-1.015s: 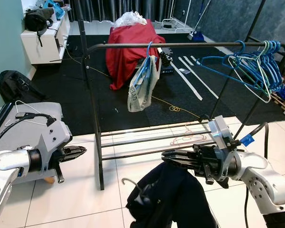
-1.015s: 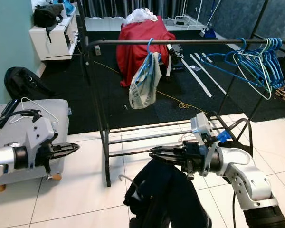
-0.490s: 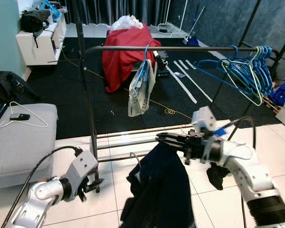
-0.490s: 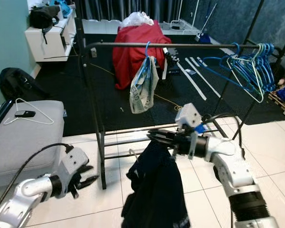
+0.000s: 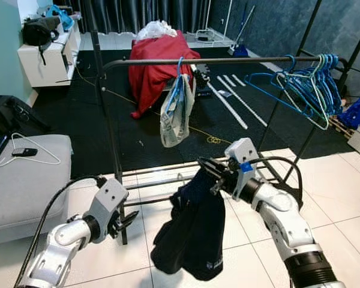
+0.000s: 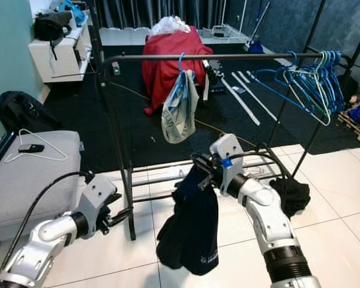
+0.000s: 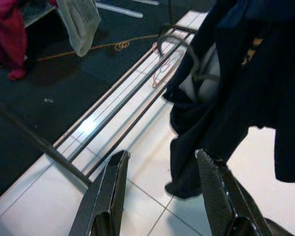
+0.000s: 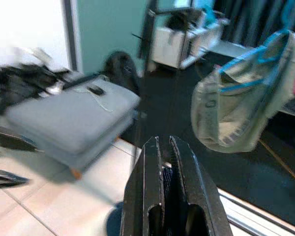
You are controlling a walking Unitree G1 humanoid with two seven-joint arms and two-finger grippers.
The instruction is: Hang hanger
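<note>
**Dark garment held up below the rail**

My right gripper is clamped on a hanger whose frame is buried under the dark garment, below and in front of the rail. My left wrist view shows its hook. My left gripper, fingers spread, hangs beside the rack's post.

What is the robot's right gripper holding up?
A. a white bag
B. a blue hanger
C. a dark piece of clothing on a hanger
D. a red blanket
C: the right gripper is shut on the dark garment, which dangles from it in front of the clothes rail.
</note>
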